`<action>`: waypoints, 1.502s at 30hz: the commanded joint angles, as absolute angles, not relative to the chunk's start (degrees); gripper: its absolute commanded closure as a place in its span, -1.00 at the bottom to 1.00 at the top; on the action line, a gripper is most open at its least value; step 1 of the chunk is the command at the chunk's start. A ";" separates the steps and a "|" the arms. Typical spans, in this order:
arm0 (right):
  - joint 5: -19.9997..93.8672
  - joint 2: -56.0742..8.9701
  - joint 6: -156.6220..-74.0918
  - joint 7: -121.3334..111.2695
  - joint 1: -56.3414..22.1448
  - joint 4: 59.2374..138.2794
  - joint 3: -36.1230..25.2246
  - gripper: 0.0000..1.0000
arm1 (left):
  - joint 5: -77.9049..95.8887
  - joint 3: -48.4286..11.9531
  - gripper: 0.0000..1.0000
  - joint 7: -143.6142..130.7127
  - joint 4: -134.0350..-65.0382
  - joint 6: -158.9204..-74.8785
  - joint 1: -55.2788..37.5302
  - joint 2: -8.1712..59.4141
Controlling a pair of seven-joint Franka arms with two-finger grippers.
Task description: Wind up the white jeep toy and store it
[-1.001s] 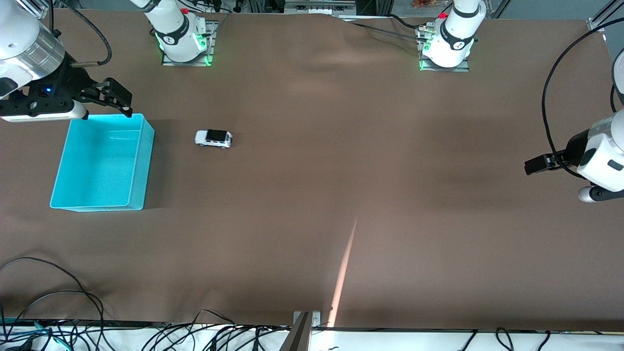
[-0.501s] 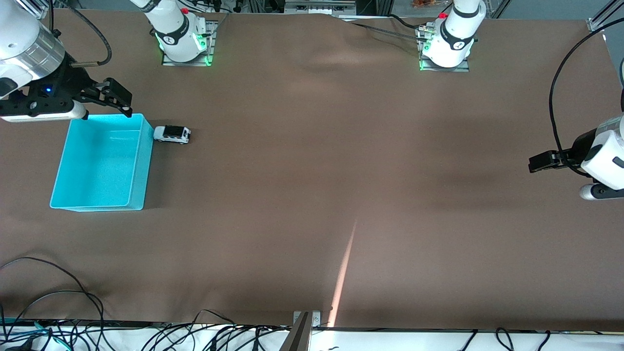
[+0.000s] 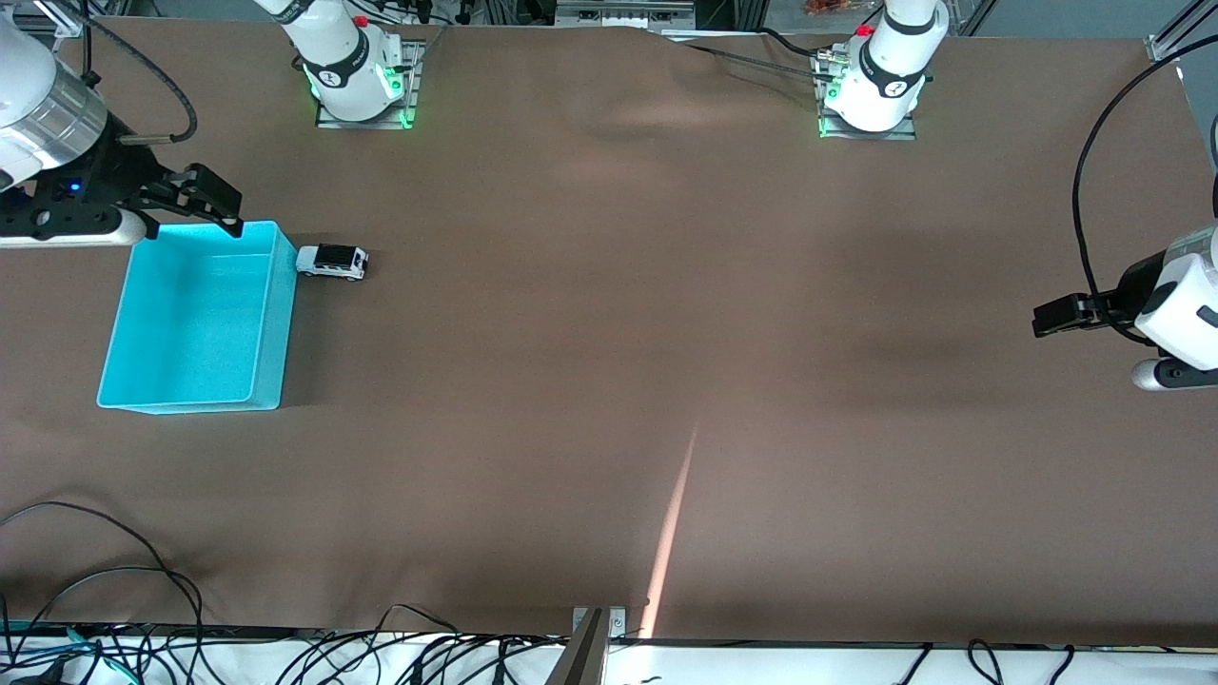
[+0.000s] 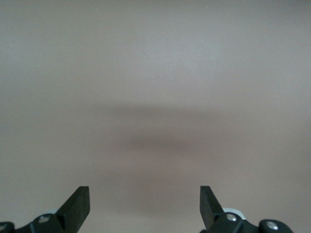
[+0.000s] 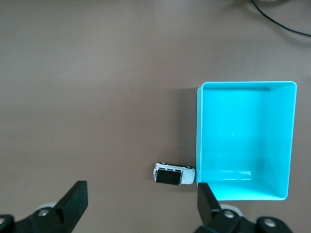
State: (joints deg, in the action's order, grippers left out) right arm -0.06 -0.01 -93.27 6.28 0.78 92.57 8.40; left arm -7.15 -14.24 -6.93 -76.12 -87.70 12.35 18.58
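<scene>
Table [image 3: 609, 381], brown cloth, mostly bare. Bin [image 3: 195, 319] sits at the right arm's end of it, nothing inside as far as the right wrist view shows. Jeep [image 3: 331, 262] stands on its wheels on the cloth, nose against the bin's outer wall on the side toward the left arm; touching or just short of it, hard to tell at this res.

Right gripper [image 3: 205, 195] hangs over the bin's rim at the corner nearest the arm bases, fingers wide apart, holding nothing. Jeep is just off to one side of it and lower down, near its fingertip line in the wrist view [image 5: 175, 174].

Left gripper [image 3: 1056, 317] waits well apart at the left arm's end, over bare cloth, jaws spread wide per its wrist cam, empty.

Progress, judged: jeep parked against the bin suggests the wind-and-run part is prob. done. Storing isn't: jeep is outside, ungripped. Left to do: right gripper shifts over jeep, drops, grips, lifts, releases into bin.
</scene>
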 commanded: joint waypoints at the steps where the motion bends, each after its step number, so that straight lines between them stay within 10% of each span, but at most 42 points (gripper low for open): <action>1: 0.26 -1.23 -92.72 6.68 2.46 91.49 7.91 -1.00 | -5.80 -14.15 -1.00 -5.19 -74.00 -86.40 12.57 19.34; 34: 0.35 -6.15 -92.81 6.15 2.46 92.63 5.36 -1.00 | -2.99 -15.56 -1.00 -4.83 -82.35 -87.54 12.48 13.28; 45: 0.35 -2.20 -106.87 7.29 2.37 111.17 5.36 -1.00 | -2.90 -15.47 -1.00 -4.83 -86.83 -88.94 12.83 9.58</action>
